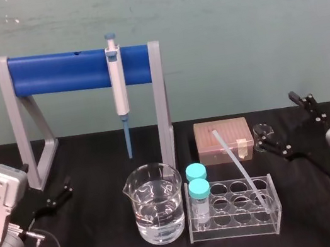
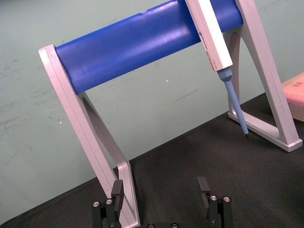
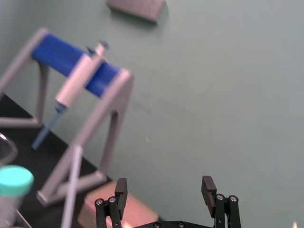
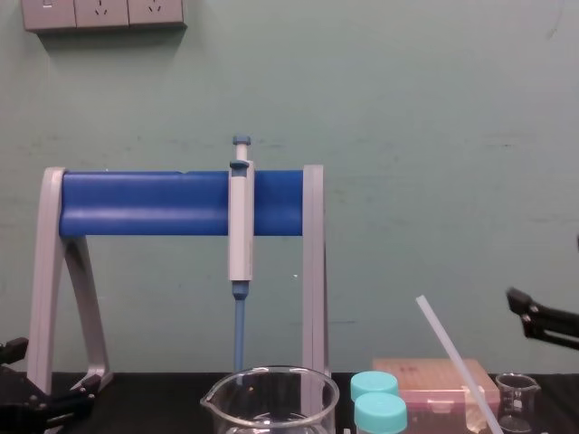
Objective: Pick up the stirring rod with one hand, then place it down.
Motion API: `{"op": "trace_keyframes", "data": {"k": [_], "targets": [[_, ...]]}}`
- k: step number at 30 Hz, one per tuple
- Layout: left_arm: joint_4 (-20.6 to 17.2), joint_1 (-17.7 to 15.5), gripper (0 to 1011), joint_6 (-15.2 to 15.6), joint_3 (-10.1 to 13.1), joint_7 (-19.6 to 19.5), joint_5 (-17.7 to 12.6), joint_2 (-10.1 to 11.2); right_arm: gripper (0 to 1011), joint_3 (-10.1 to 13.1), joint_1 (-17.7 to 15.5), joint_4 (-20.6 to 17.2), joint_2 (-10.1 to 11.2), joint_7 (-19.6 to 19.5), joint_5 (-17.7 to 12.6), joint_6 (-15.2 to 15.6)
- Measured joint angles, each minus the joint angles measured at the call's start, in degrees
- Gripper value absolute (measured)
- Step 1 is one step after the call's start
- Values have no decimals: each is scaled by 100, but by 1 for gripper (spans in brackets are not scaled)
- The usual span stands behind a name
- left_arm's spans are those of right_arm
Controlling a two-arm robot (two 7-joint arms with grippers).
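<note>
The stirring rod (image 1: 242, 170) leans in the clear rack (image 1: 234, 226), with its top end sticking up. It looks light, stiff, slippery and easy to snap. My right gripper (image 1: 274, 120) is near it, jaws wide apart. My left gripper (image 2: 160, 185) sits far off, open too. I should pinch the upper part softly.

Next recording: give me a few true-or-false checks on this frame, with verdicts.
The stirring rod leans in the tube rack. True.
The right gripper is shut on the stirring rod. False: it is open and empty, apart from the rod.
The pipette stands in the tube rack. False: it hangs from the stand's blue bar.
The large beaker holds clear liquid. True.
The left gripper is open. True.
</note>
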State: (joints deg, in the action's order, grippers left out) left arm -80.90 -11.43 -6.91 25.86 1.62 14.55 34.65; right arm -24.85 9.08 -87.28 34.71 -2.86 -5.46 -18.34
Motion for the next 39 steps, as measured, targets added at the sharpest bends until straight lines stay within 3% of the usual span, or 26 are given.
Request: {"op": "trace_keyframes", "data": {"k": [3, 9, 11, 12, 14, 15, 22, 27, 39], "targets": [[0, 0, 1000, 0, 0, 0, 0, 0, 1004, -39, 1, -81, 5, 108, 124, -329], [0, 0, 1000, 0, 0, 0, 0, 0, 1004, -121, 95, -86, -33, 496, 66, -599], [0, 0, 1000, 0, 0, 0, 0, 0, 1004, -175, 182, -29, -65, 850, -185, -677], [0, 0, 1001, 0, 0, 0, 0, 0, 1004, -175, 182, -29, -65, 850, -185, -677], [0, -1, 1000, 0, 0, 0, 0, 0, 1004, -212, 255, 37, -97, 1198, -511, -680], [0, 0, 1000, 0, 0, 0, 0, 0, 1004, -226, 308, 89, -120, 1437, -766, -655], [0, 0, 1000, 0, 0, 0, 0, 0, 1004, -215, 476, 335, -249, 2209, -1629, -333], [0, 0, 1000, 0, 0, 0, 0, 0, 1004, -181, 550, 452, -317, 2424, -1851, -72], [0, 0, 1000, 0, 0, 0, 0, 0, 1004, -146, 810, 722, -443, 2801, -1998, 619]]}}
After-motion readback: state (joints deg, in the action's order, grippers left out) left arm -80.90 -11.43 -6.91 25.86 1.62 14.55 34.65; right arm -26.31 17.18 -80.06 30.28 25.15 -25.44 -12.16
